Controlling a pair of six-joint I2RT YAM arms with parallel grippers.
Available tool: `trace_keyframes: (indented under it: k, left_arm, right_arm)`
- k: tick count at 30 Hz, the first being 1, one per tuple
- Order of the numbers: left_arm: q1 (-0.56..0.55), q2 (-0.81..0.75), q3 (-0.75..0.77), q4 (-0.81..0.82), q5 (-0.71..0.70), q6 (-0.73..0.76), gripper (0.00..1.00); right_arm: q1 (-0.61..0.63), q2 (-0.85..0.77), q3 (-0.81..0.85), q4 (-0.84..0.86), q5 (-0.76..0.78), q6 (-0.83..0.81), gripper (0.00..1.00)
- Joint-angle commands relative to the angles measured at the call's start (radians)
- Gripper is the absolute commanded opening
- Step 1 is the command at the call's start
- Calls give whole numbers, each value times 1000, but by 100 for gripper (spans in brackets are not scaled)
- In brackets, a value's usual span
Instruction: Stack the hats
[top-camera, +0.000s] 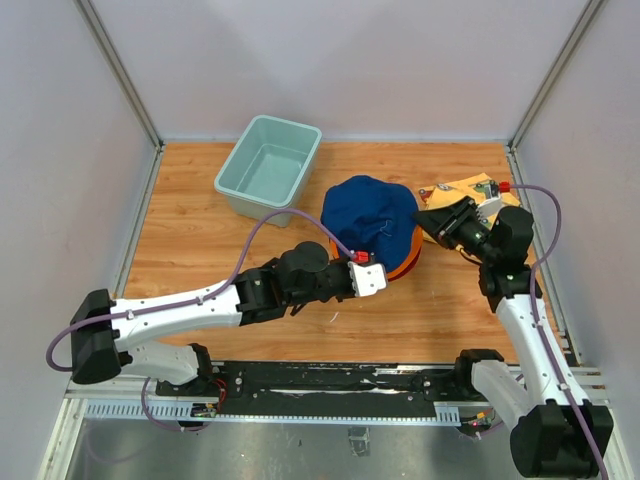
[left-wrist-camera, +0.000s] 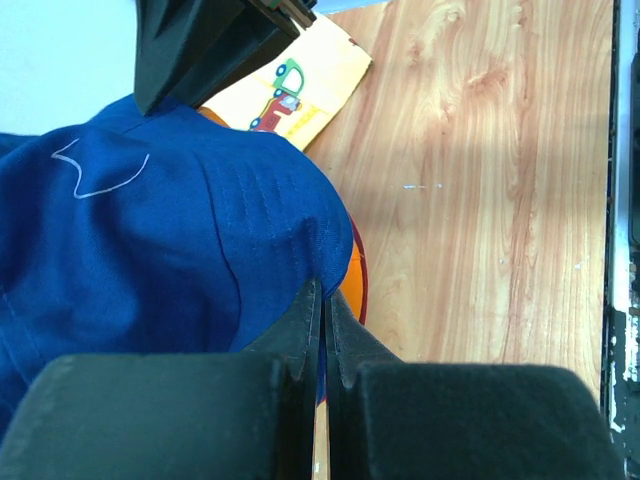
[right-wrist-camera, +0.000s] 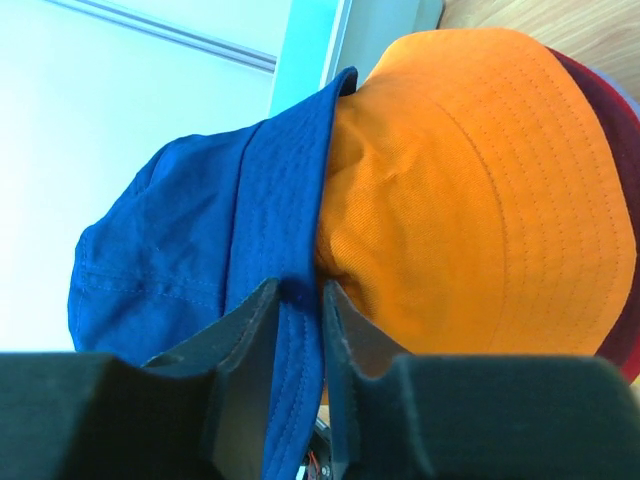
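A navy hat (top-camera: 368, 212) tops the stack, over an orange hat (top-camera: 408, 262) and a maroon one (right-wrist-camera: 612, 130) under that. My left gripper (top-camera: 370, 278) is at the stack's near edge, shut on the navy brim (left-wrist-camera: 300, 250); the wrist view shows its jaws (left-wrist-camera: 324, 292) pressed together on the blue cloth. My right gripper (top-camera: 427, 222) is at the stack's right side. Its jaws (right-wrist-camera: 300, 290) stand a little apart, open, with the navy brim (right-wrist-camera: 290, 200) running between them and the orange hat (right-wrist-camera: 470, 180) just beside the right finger.
A teal tub (top-camera: 268, 165) sits at the back left of the wooden table. A flat yellow cloth printed with cars (top-camera: 465, 188) lies at the back right, under the right gripper. The enclosure walls stand close on both sides.
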Motion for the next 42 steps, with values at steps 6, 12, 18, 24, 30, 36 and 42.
trace_keyframes:
  k: [6,12,18,24,30,36,42]
  left_arm:
    - [-15,44,61,39,16,-10,2]
    - [-15,41,51,44,-6,-30,2]
    - [-15,40,50,45,-33,-37,4]
    - [-15,18,30,72,-104,-46,18]
    - [-15,5,4,63,-123,-82,43]
    - [-15,-52,-40,81,-152,-128,59]
    - [-14,-158,-132,131,-292,-225,69]
  right_arm:
    - [-51,-24,-28,69,-52,44,1]
    - [-105,-53,-46,32,-66,40,1]
    - [-121,-54,-50,31,-66,40,1]
    - [-143,-57,-56,30,-61,37,1]
    - [-163,-42,-90,57,-58,41,1]
    - [-165,-22,-98,62,-57,28,1]
    - [-165,13,-97,74,-48,21,1]
